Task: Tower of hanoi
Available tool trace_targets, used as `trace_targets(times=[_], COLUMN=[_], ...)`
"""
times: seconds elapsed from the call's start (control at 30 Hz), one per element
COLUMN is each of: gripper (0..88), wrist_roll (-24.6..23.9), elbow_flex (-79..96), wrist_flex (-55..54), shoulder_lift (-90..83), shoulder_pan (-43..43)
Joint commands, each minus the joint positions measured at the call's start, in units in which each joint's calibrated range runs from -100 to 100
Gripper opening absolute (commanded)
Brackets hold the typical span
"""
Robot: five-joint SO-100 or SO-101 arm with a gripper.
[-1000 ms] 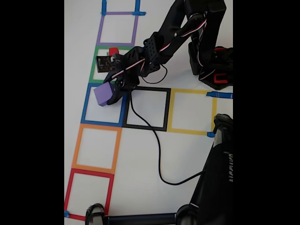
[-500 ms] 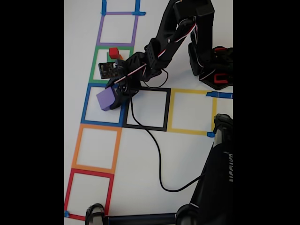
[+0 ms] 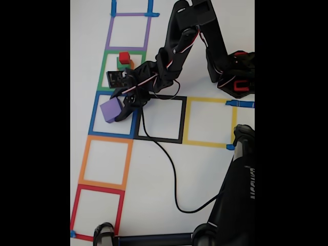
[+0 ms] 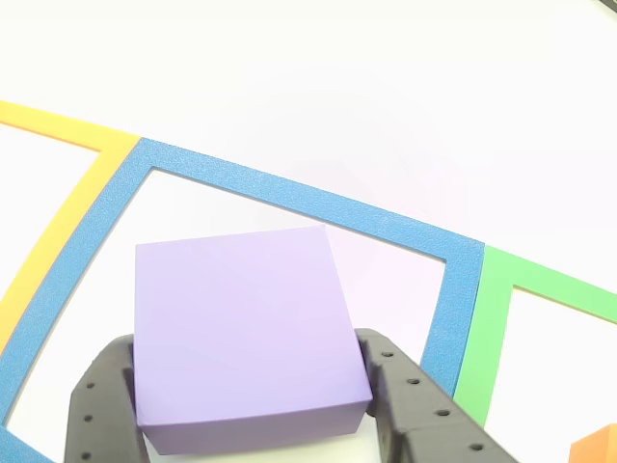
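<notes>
in the other view the purple cube (image 4: 246, 333) sits close to the lens, clamped between the two black fingers (image 4: 410, 410) pressed against its left and right sides, above the white tabletop (image 4: 386, 87) inside the blue tape square (image 4: 289, 198). a green tape outline (image 4: 540, 280) adjoins on the right, a yellow one (image 4: 58, 207) on the left, and an orange corner (image 4: 598, 449) peeks in at the lower right edge.

in the fixed view the gripper (image 3: 123, 106) holds the purple cube over the blue square. farther up, in the green square, the red cube (image 3: 124, 57) rests atop a green cube (image 3: 122, 65) with orange just beside it. the writing "NEEWER" can be made out on the black tripod leg at the right.
</notes>
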Motion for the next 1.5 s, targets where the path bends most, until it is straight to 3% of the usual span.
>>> trace_targets(times=[0.0, 0.5, 1.03, 1.23, 1.47], gripper=[15.5, 28.0, 30.5, 21.2, 5.3], wrist_roll=[0.4, 0.4, 0.4, 0.4, 0.4], elbow_flex=[-1.9, -1.9, 0.6, 1.9, 2.5], wrist_flex=[-1.1, -2.6, -3.2, -0.4, 22.0], shoulder_lift=[-0.1, -0.1, -9.4, -17.4, -36.1], shoulder_pan=[1.0, 1.6, 1.9, 1.5, 1.2])
